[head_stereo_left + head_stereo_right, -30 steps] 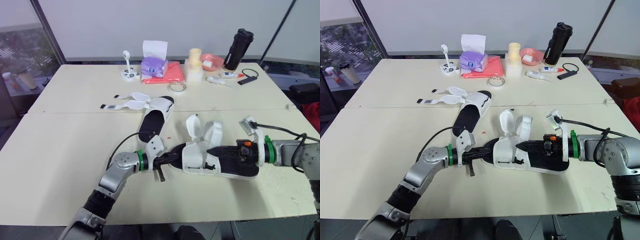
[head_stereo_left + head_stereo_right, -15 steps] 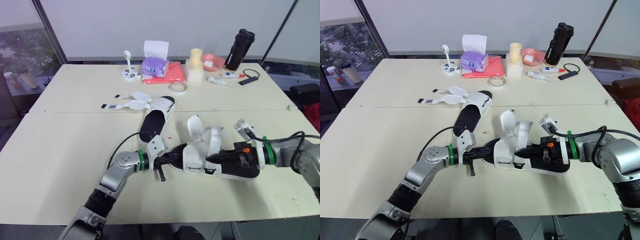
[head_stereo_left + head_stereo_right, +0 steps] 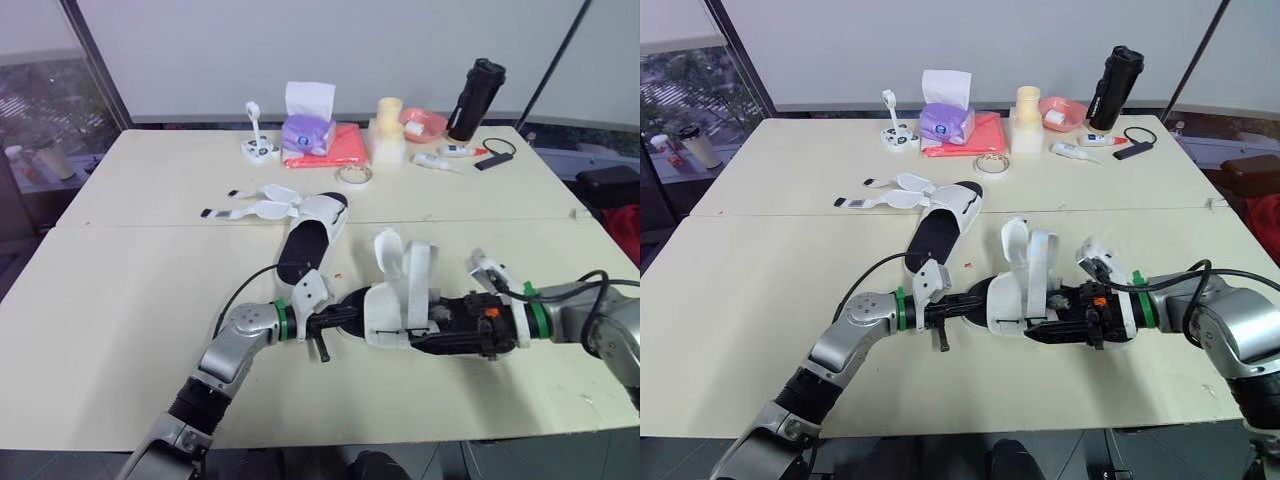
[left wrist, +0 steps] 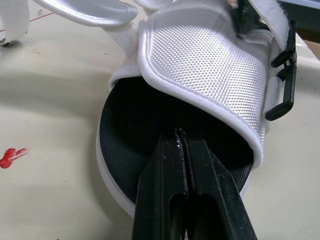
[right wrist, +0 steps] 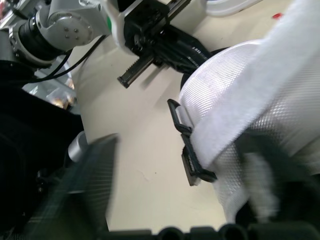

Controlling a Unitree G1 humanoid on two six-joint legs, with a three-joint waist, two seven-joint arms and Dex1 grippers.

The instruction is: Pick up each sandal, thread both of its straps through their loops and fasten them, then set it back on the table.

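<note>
A white sandal with a black footbed lies at the table's front centre, its two white straps standing up. My left gripper is shut, and its fingers lie together on the footbed at the toe, just under the woven front band. My right gripper comes in from the heel side, open, with its jaws spread beside the band. The black buckles show on the band's edge. A second sandal lies behind, with its straps unfastened and spread out to the left.
Along the back of the table stand a purple tissue box, a red cloth, a tape roll, a cream container, a pink bowl and a black bottle. A black cable trails from my right arm.
My right gripper has gone from shut to open and moved slightly towards the front edge of the table. The rear strap has swung more upright. My left gripper has stayed put.
</note>
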